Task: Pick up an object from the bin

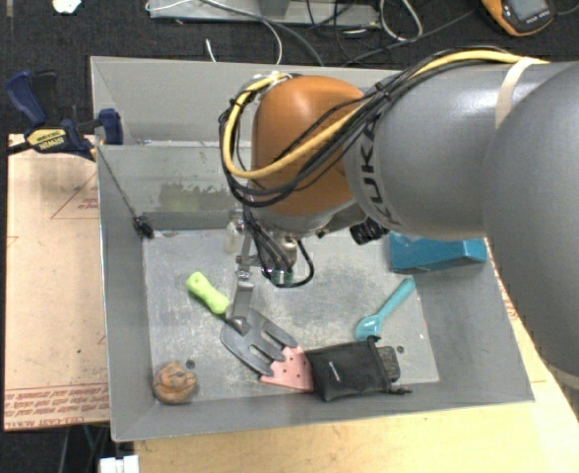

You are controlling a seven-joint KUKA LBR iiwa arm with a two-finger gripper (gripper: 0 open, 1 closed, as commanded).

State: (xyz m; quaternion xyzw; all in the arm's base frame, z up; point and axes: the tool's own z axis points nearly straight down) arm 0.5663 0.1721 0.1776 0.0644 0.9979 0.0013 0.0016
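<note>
While at approach step with gripper [242, 299] by grey slotted spatula [255, 341] toward six o'clock of bin [122, 313], cannot tell whether spread or pressed; likely needs lowering, then closing.

In the grey metal bin [122, 264], the small green plastic cylinder [207, 293] lies left of centre. Just right of it the grey slotted metal spatula [255, 341] runs toward the near wall, its handle end below the gripper [245, 264]. Its blade overlaps the flat pink piece [291, 371], which touches the black fabric pouch [353, 370] on its right. The brown round lump [175, 382] sits near left. The light blue plastic spoon [388, 308] lies behind the pouch, and the blue block [437, 251] farther back, right.
</note>
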